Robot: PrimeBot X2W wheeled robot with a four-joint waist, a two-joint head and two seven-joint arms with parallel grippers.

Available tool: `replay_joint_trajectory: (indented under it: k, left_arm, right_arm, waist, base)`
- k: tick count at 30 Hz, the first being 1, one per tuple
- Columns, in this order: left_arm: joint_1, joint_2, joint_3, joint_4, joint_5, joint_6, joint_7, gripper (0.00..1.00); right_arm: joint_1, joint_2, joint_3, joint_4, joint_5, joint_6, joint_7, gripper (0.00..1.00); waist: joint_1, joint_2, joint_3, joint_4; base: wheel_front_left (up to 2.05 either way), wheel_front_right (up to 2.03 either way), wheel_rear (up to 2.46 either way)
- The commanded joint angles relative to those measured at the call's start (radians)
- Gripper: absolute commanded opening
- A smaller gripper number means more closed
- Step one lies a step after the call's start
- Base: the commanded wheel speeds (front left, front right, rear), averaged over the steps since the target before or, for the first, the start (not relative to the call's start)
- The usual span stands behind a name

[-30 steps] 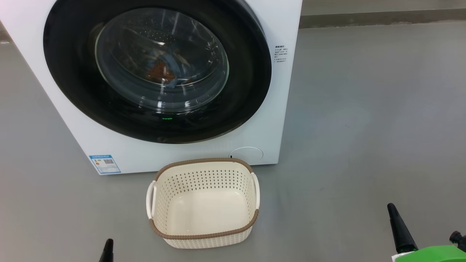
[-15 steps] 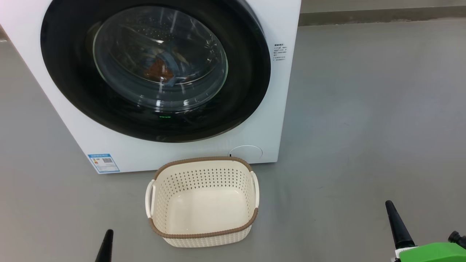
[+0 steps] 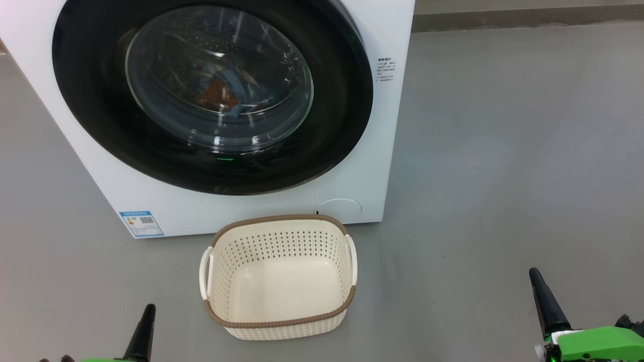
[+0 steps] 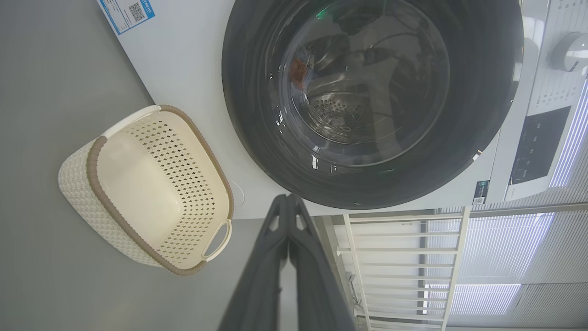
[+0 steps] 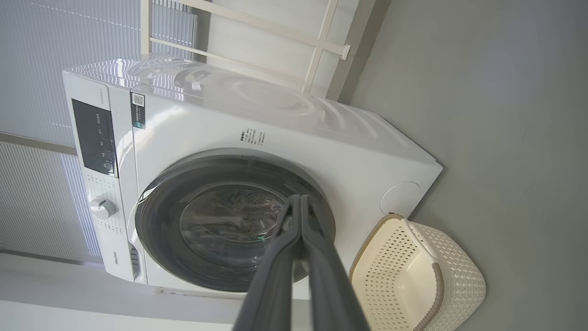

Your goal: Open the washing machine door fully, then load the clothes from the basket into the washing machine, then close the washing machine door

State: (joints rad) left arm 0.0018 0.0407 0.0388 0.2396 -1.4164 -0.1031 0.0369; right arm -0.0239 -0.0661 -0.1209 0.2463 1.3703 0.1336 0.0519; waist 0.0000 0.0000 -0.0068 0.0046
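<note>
One blue QR-code label (image 3: 141, 223), low on washing machine (image 3: 226, 208), small print (image 3: 386, 70) unreadable

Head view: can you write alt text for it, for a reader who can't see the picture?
A white washing machine has its round black-ringed door shut, with blue and orange-brown clothes showing through the glass. An empty cream basket sits on the grey floor before it. The left jaws and right jaws, both shut, rise at the lower corners.
</note>
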Motion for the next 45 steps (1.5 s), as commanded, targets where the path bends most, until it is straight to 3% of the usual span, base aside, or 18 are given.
replay_joint_trajectory:
  k: [1,19,45]
  left_arm:
    - [-0.054,0.018,0.035,-0.016,-0.03,-0.011,0.011,0.0]
    - [-0.108,0.02,0.061,0.005,-0.201,-0.027,0.065,0.0]
    - [-0.109,0.017,0.066,0.006,-0.2,-0.028,0.069,0.0]
  right_arm:
    - [-0.047,-0.002,0.013,-0.02,0.034,-0.002,0.008,0.0]
    - [-0.084,0.016,0.006,-0.001,0.235,-0.003,0.061,0.0]
    - [-0.084,0.016,0.007,-0.001,0.238,-0.003,0.062,0.0]
  waist:
    - [0.0,0.0,0.001,0.0]
    - [0.0,0.0,0.01,-0.005]
    - [0.0,0.0,0.01,-0.005]
  base:
    - [0.0,0.0,0.0]
    - [0.0,0.0,0.0]
    - [0.0,0.0,0.0]
